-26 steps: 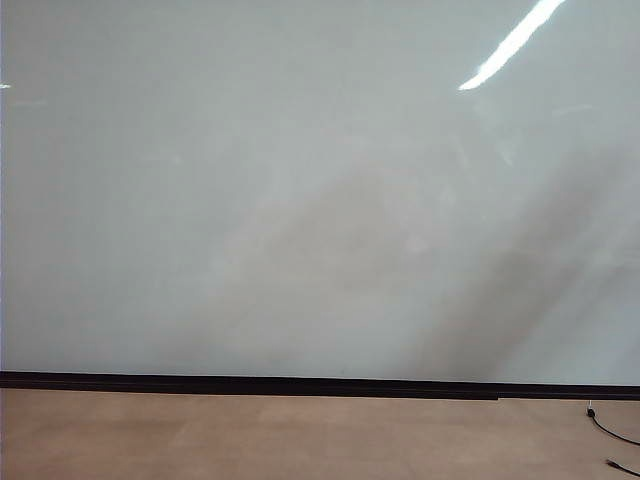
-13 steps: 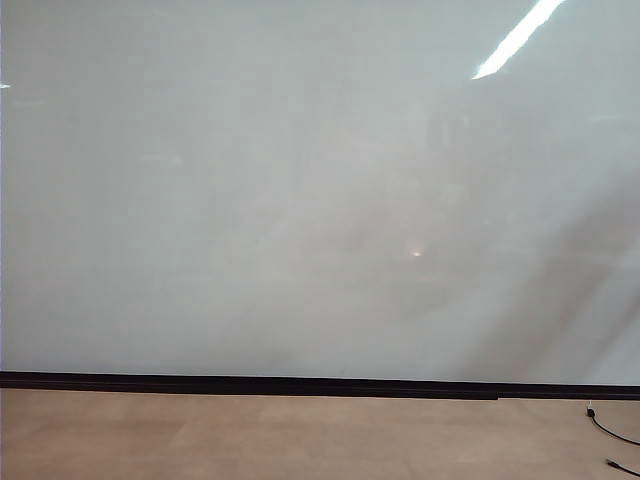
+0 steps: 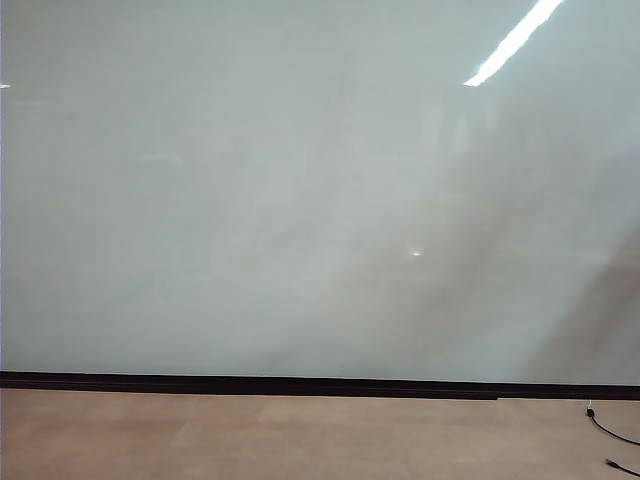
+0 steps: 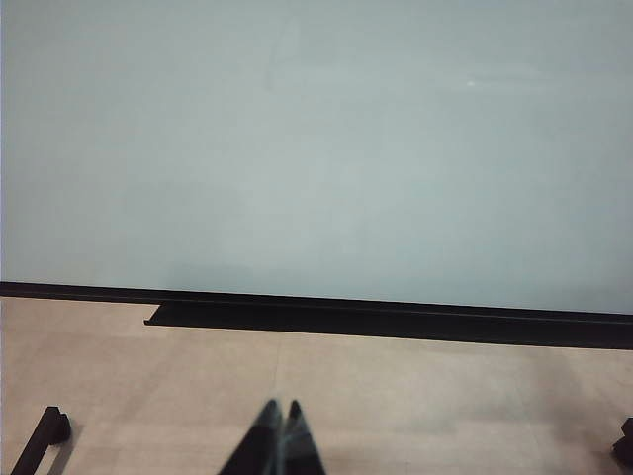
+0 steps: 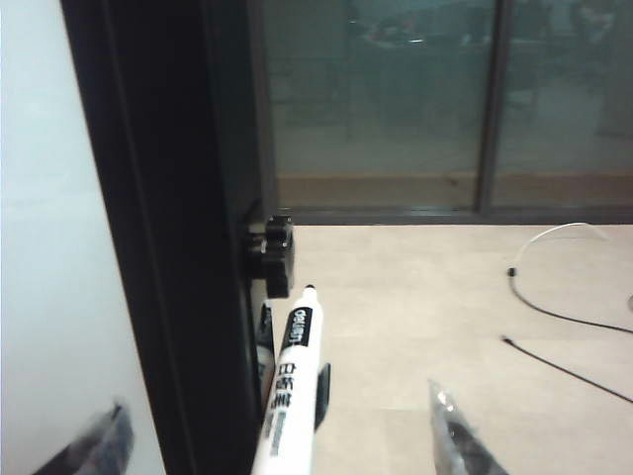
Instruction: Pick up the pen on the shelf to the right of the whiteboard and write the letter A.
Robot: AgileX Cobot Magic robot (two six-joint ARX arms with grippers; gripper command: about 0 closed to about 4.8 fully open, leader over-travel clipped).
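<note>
The whiteboard (image 3: 300,190) fills the exterior view, with a black strip (image 3: 300,384) along its lower edge. No letter A is in view on it. In the right wrist view the pen (image 5: 289,401), white with a black tip and a dark band, stands in a small black holder (image 5: 321,391) beside the board's dark frame (image 5: 168,247). My right gripper (image 5: 277,398) is open, one finger on each side of the pen and neither touching it. My left gripper (image 4: 282,408) is shut over the tan floor, facing the board, and holds nothing. Neither gripper shows in the exterior view.
A black knob (image 5: 274,253) juts from the frame just beyond the pen. Thin cables (image 5: 554,317) lie on the floor to the right, and two show in the exterior view. Glass panels (image 5: 396,99) stand behind. Dark base parts (image 4: 40,440) sit low on the floor.
In the exterior view only the dim shadow and reflection on the board's right part have shifted. No arm or pen shows there.
</note>
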